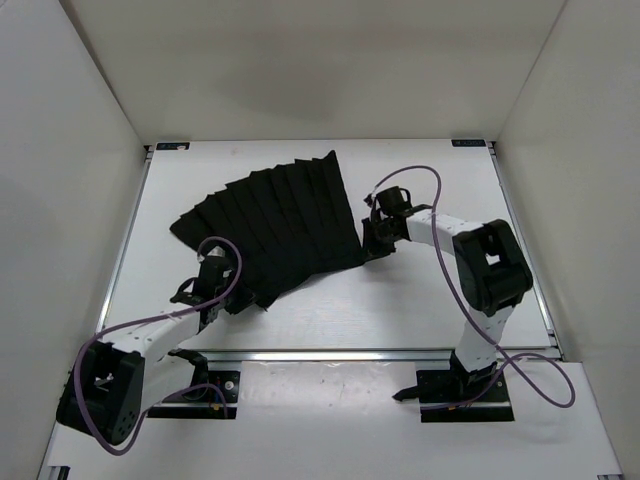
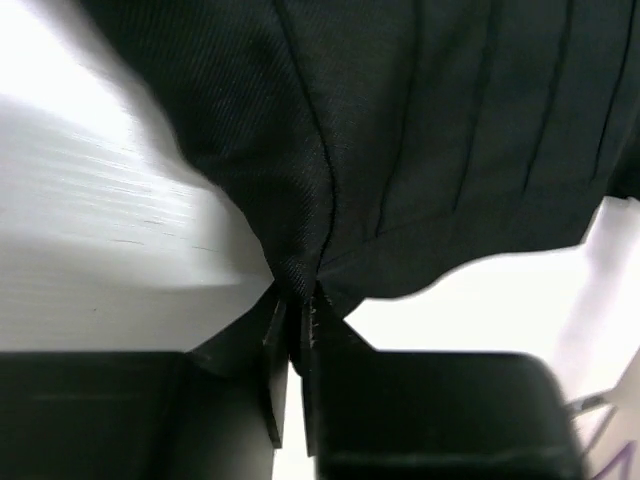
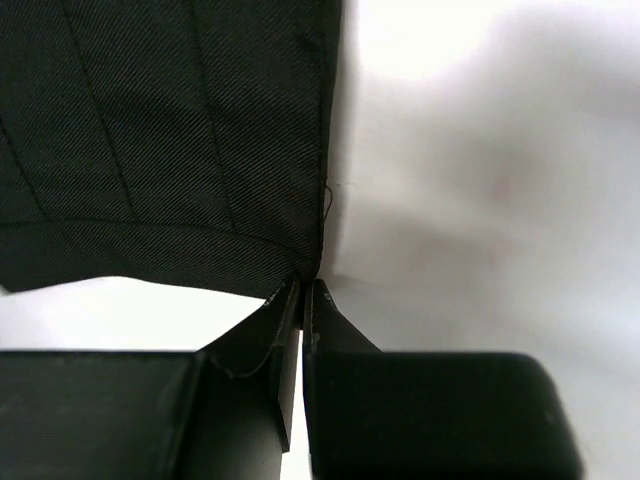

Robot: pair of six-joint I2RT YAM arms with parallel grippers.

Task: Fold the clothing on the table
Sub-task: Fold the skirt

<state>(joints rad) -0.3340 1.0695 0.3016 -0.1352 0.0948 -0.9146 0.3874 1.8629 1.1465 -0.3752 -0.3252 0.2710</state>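
Note:
The clothing (image 1: 280,225), a black pleated fan-shaped garment, lies spread on the white table (image 1: 440,300) left of centre. My left gripper (image 1: 222,297) is at its near left hem. In the left wrist view that gripper (image 2: 296,300) is shut on a bunched fold of the clothing (image 2: 400,130). My right gripper (image 1: 368,248) is at the near right corner of the hem. In the right wrist view the gripper (image 3: 302,292) is shut on that corner of the clothing (image 3: 170,140).
White walls enclose the table on three sides. Metal rails (image 1: 350,354) run along the table edges, with black marks at the far corners (image 1: 172,146). Purple cables (image 1: 430,185) loop off both arms. Bare table surface lies right of the clothing (image 3: 500,180).

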